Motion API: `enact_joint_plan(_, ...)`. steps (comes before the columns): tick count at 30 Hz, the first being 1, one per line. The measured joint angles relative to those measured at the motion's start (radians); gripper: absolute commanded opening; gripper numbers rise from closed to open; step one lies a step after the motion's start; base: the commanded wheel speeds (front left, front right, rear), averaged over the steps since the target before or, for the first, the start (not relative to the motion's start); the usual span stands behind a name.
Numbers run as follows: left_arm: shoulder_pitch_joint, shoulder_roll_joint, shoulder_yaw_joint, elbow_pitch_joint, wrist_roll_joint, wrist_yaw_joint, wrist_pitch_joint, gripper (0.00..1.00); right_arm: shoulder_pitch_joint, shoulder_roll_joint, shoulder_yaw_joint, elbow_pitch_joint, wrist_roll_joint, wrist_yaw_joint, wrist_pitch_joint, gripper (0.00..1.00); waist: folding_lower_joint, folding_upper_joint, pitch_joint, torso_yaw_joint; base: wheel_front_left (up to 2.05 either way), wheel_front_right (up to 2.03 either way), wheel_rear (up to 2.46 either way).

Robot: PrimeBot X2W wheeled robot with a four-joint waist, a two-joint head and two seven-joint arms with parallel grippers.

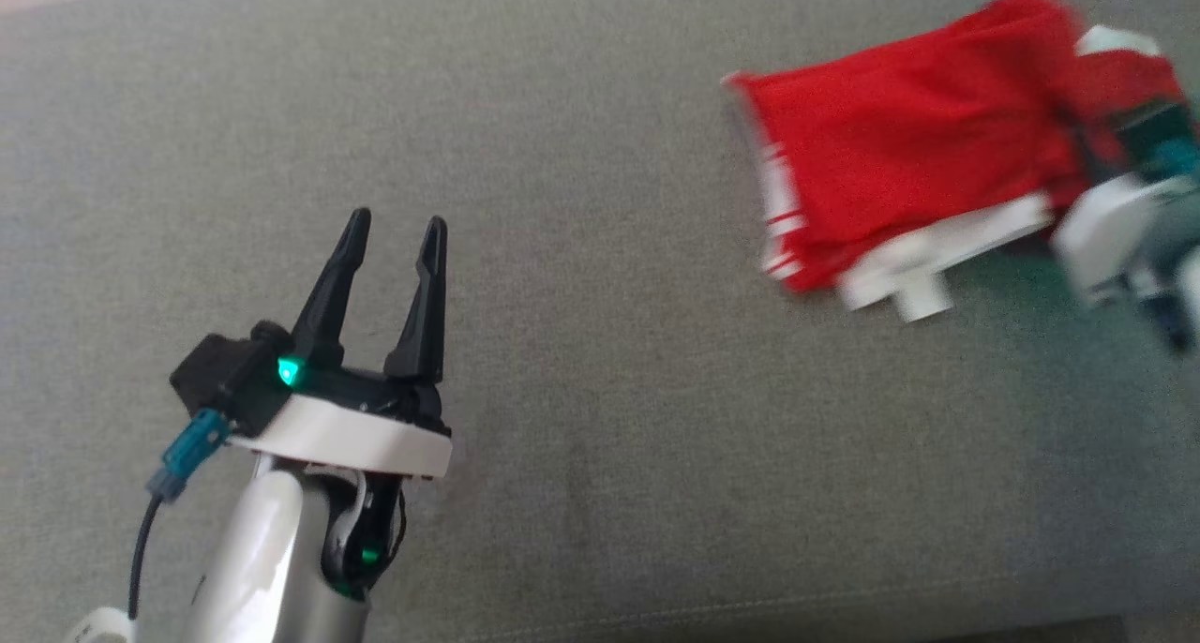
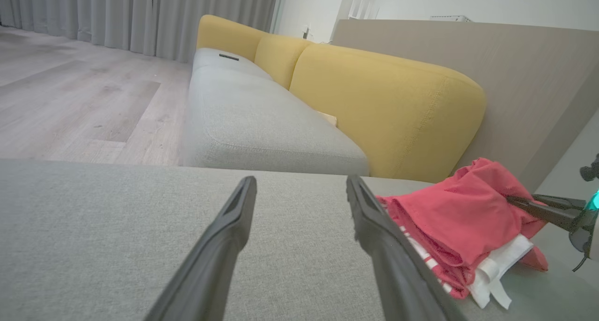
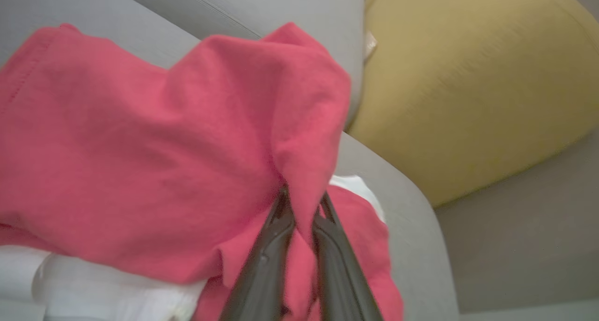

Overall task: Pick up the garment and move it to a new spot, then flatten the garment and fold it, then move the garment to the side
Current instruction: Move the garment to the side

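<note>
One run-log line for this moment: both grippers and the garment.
right gripper: shut on edge of red-and-white garment | garment: folded, on grey seat cushion | left gripper: open, empty, apart from garment

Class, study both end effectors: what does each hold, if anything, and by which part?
The right end effector is shut on the red garment, pinching a fabric fold at its right edge. The left end effector is open, holding nothing.

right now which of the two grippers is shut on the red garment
The right gripper: it pinches a fold of the red garment. The left gripper stands open, apart from it.
</note>
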Motion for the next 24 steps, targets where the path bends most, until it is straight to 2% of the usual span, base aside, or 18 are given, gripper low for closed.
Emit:
enact_joint_plan(4, -0.024, 0.000, -0.001, -0.001, 0.000, 0.000, 0.000, 1.00, -0.009, -0.094, -0.045, -0.003, 0.031, 0.000, 0.032, 0.00, 0.0000, 0.0000, 0.042, -0.002, 0.00, 0.00, 0.00)
enact_joint_plan(11, -0.067, 0.000, -0.004, 0.000, 0.002, 0.000, 0.000, 1.00, -0.037, -0.173, -0.202, 0.047, 0.019, 0.000, 0.063, 0.00, 0.0001, 0.0000, 0.124, 0.020, 0.00, 0.00, 0.00)
enact_joint_plan(24, -0.085, 0.000, -0.006, 0.000, 0.002, 0.000, 0.000, 1.00, -0.038, -0.143, -0.323, 0.068, -0.080, 0.000, 0.113, 0.00, 0.0001, 0.0000, 0.169, 0.038, 0.00, 0.00, 0.00)
